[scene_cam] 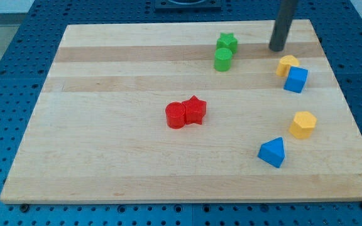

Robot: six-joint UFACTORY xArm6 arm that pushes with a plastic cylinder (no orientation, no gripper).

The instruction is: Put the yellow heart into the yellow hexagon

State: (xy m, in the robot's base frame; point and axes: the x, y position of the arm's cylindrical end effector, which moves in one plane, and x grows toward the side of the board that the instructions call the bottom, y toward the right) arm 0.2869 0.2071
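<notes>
The yellow heart is the piece you want, and it sits at the far right of the counter, touching the blue cube on that cube's far-left side.

Work from near to far. Nearest you on the right is the blue triangular block. Just beyond it, a little further right, lies the yellow hexagon, the target. To the left, near the middle of the counter, the red cylinder and red star touch each other. Further back come the blue cube and the yellow heart, then at the far centre the green cylinder with the green star behind it.

There is no claw on this arm, so nothing is open, closed or held. My tip rests just beyond the heart, slightly to its left, and looks apart from it.

As I judge it, you are at the approach step: the heart has not yet been brought to the hexagon, which lies well apart from it. The next push should drive the heart nearward and slightly right. The blue cube stands in that line, so you will likely need to clear the heart past it first, or the cube will travel along.

No containers are on the counter.
</notes>
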